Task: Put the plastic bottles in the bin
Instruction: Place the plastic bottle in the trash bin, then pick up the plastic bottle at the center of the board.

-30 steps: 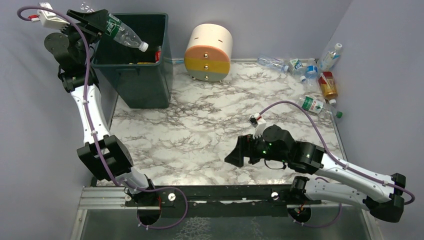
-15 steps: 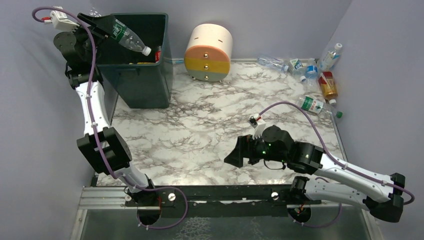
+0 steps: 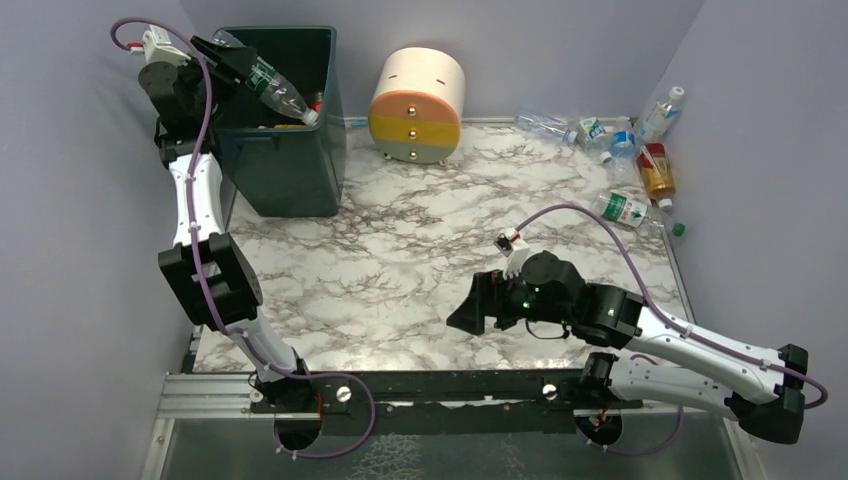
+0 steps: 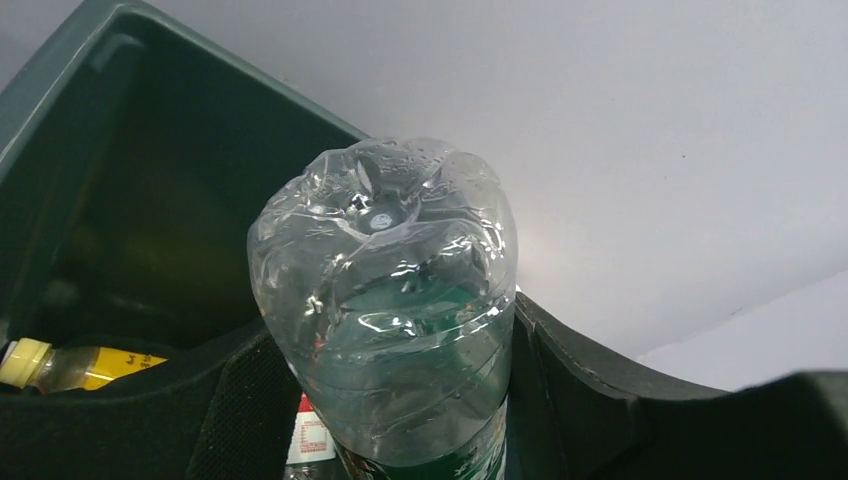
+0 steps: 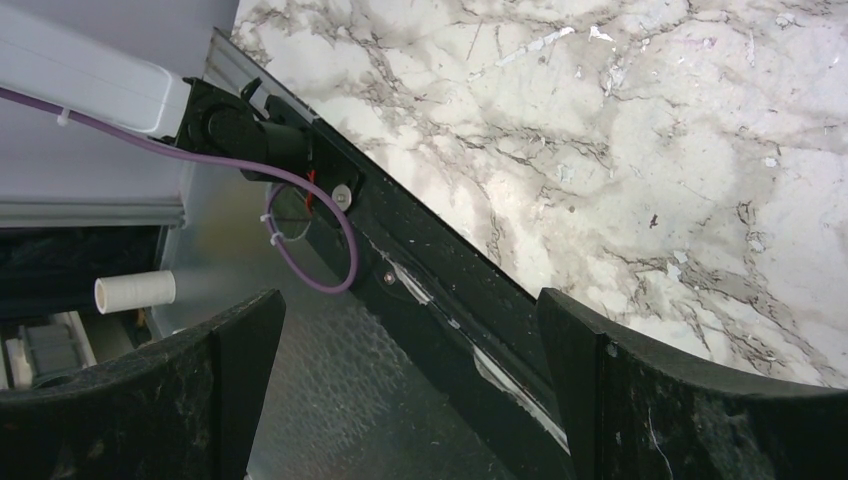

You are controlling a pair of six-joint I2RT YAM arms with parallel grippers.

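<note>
Clear plastic pinched in the left gripper: grips a green-labelled bottle round its body, base up toward the wrist, cap slanting down and rightward over the open bin. Runs the long axis from the fingers straight into the bin's mouth, above a yellow bottle already lying inside, so probably needs only a release. Leaves the right gripper spread wide and empty, low over the marble table, well apart from the bin and nearer to the remaining bottles heaped in the far right corner. Against a second ago: has swung further over the rim, with the cap dipped lower and deeper inside; shows no change at the right arm or the corner heap.
</note>
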